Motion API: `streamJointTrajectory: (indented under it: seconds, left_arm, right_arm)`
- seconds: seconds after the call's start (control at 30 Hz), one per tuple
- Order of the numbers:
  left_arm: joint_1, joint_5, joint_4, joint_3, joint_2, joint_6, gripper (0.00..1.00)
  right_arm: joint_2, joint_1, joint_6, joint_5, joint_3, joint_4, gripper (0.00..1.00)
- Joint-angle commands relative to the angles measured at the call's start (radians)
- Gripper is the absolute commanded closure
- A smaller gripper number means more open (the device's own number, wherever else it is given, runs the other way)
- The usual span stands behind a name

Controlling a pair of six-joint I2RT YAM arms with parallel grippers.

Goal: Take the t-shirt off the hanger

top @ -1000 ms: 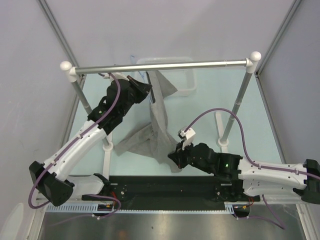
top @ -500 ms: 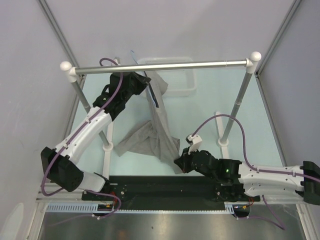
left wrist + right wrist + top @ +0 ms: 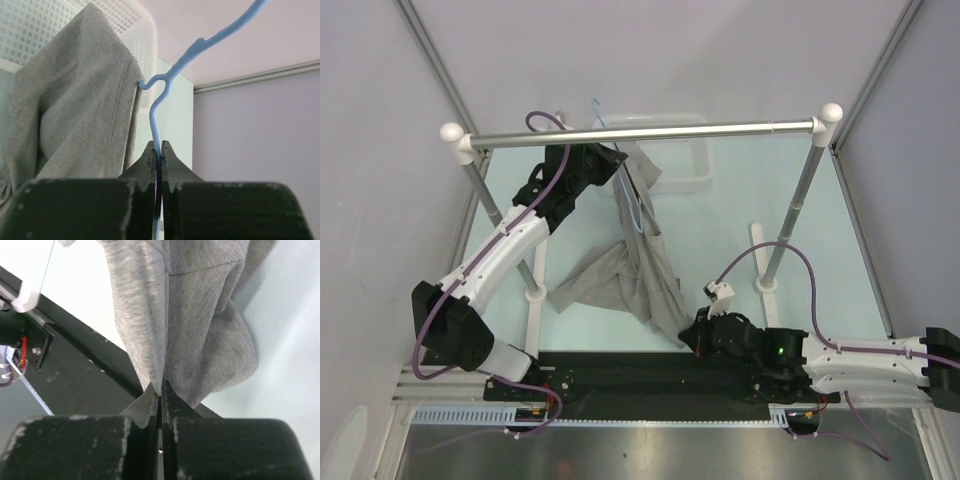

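The grey t-shirt (image 3: 645, 250) hangs from the light-blue wire hanger (image 3: 638, 205) below the silver rail and stretches down toward the near edge. My left gripper (image 3: 617, 166) is shut on the hanger wire (image 3: 156, 125) just under the hook, with the shirt's collar (image 3: 85, 100) draped to its left. My right gripper (image 3: 692, 338) is shut on the shirt's lower edge (image 3: 165, 315) near the black base strip; the cloth is pinched between the jaws. The hook (image 3: 599, 112) rises above the rail.
The silver rail (image 3: 650, 131) spans the scene on two posts (image 3: 798, 205). A white perforated basket (image 3: 670, 160) sits behind the shirt. A white post base (image 3: 533, 290) stands left of the cloth. The black base strip (image 3: 640, 375) runs along the near edge.
My right gripper has pulled the shirt's lower edge toward the near edge and to the right, stretching the cloth. My left gripper has shifted the hanger; its hook now rises above the rail.
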Motion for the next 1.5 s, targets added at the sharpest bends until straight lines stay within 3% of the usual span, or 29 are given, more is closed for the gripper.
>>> streamJointTrajectory:
  seconds: [0.0, 0.3, 0.53, 0.6, 0.63, 0.67, 0.77, 1.1, 1.2, 1.37, 1.47]
  left_arm:
    - [0.034, 0.032, 0.165, 0.08, -0.008, -0.02, 1.0]
    - [0.03, 0.35, 0.093, -0.057, -0.143, 0.072, 1.0]
    - [0.027, 0.463, -0.016, -0.255, -0.367, 0.231, 1.0]
    - [0.027, 0.493, -0.037, -0.28, -0.415, 0.256, 1.0]
    - [0.028, 0.503, -0.051, -0.292, -0.426, 0.274, 1.0]
    - [0.028, 0.525, -0.082, -0.297, -0.439, 0.281, 1.0]
    - [0.028, 0.546, -0.105, -0.314, -0.472, 0.288, 1.0]
    - [0.028, 0.591, -0.286, -0.344, -0.601, 0.397, 1.0]
    - [0.028, 0.6, -0.367, -0.38, -0.669, 0.423, 1.0]
    - [0.028, 0.436, -0.686, -0.332, -0.755, 0.52, 1.0]
    - [0.002, 0.377, -0.824, -0.323, -0.772, 0.56, 1.0]
  right_arm:
    - [-0.008, 0.018, 0.037, 0.002, -0.002, -0.045, 1.0]
    - [0.072, -0.074, -0.156, 0.037, 0.193, -0.086, 1.0]
    - [0.217, -0.3, -0.236, -0.102, 0.34, -0.075, 0.99]
    - [0.279, -0.369, -0.249, -0.158, 0.41, -0.123, 0.86]
    - [0.326, -0.378, -0.264, -0.158, 0.435, -0.17, 0.63]
    - [0.34, -0.383, -0.279, -0.15, 0.484, -0.19, 0.53]
    - [0.35, -0.363, -0.324, -0.138, 0.521, -0.218, 0.32]
    - [0.276, -0.326, -0.296, -0.057, 0.535, -0.279, 0.16]
    - [0.274, -0.329, -0.298, -0.037, 0.549, -0.292, 0.16]
    - [0.291, -0.331, -0.302, -0.035, 0.569, -0.293, 0.15]
    - [0.311, -0.332, -0.313, -0.041, 0.57, -0.283, 0.07]
